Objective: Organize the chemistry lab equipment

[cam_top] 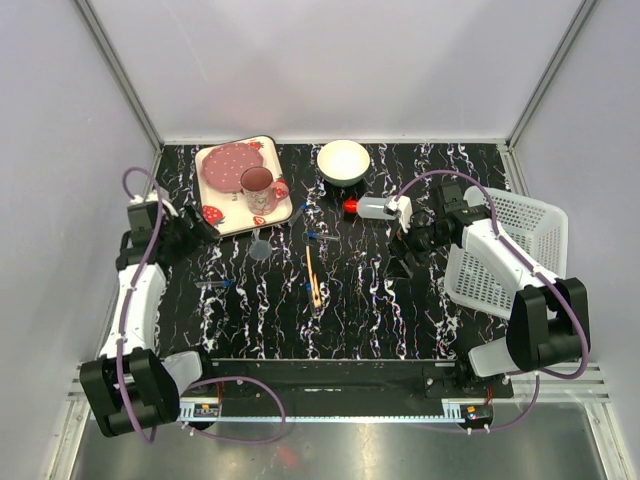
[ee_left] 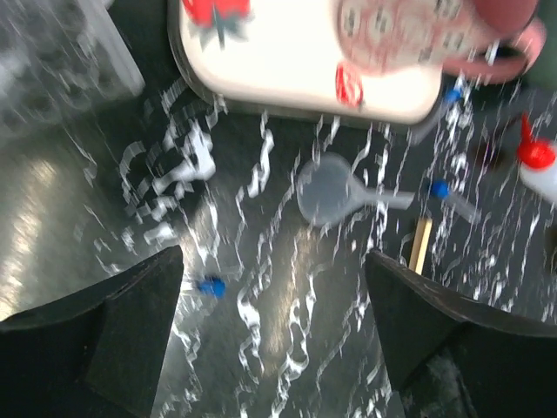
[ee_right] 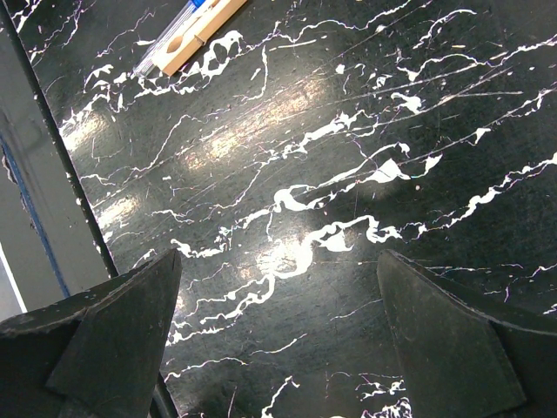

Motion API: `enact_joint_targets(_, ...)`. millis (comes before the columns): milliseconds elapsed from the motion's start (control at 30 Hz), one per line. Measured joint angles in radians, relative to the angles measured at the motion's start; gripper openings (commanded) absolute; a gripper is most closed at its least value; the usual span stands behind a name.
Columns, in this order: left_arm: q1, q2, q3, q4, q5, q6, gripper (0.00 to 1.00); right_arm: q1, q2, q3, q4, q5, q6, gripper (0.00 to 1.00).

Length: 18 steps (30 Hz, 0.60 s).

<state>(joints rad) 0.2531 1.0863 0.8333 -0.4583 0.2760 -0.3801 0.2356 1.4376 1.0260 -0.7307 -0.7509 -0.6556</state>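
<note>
1. The left gripper had its two black fingers spread wide apart. Nothing was between them, and the black, white-veined marble-pattern table showed in the gap, with a blue-capped clear tube on it.
2. Just beyond the left finger's tip, a thin clear tube with a blue cap lay flat on the table.
3. Farther out lay the tiny clear cup with its short stem, just near of the tray's edge.
4. To the right of the cup were a second blue-capped tube and one end of the thin wooden stick. Farther right again, the small translucent bottle with red cap lay on its side, cap pointing left.
5. The strawberry-print tray sat at the far left of the table and carried a pink mug. Left of the tray, the left wrist view showed a blurred clear grid rack.
6. The right gripper also had its fingers apart and held nothing, with bare table below it.
7. Left of that gripper and a little nearer lay the wooden stick, with another clear tube right alongside it.
8. The bottle lay far of the right gripper, between it and a white round bowl.
9. A white plastic mesh basket stood tilted at the table's right edge, beside the right arm.
</note>
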Motion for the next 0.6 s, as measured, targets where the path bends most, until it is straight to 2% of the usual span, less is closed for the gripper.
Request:
enact_joint_targets(100, -0.058, -0.005, -0.058, -0.041, 0.003, -0.050, 0.90, 0.000, 0.001, 0.000, 0.000, -0.002, -0.002, 1.00)
enact_joint_targets(233, -0.106, -0.006, -0.109, -0.103, -0.040, -0.122, 0.99, 0.000, 0.004, 0.000, 0.000, -0.002, -0.002, 1.00)
enact_joint_targets(467, -0.119, -0.032, -0.107, -0.146, -0.208, -0.178, 0.99, 0.000, 0.004, 0.000, 0.000, -0.001, -0.002, 1.00)
enact_joint_targets(600, -0.119, 0.055, -0.032, -0.186, -0.256, -0.199, 0.99, 0.000, 0.004, 0.000, 0.000, -0.001, -0.003, 1.00)
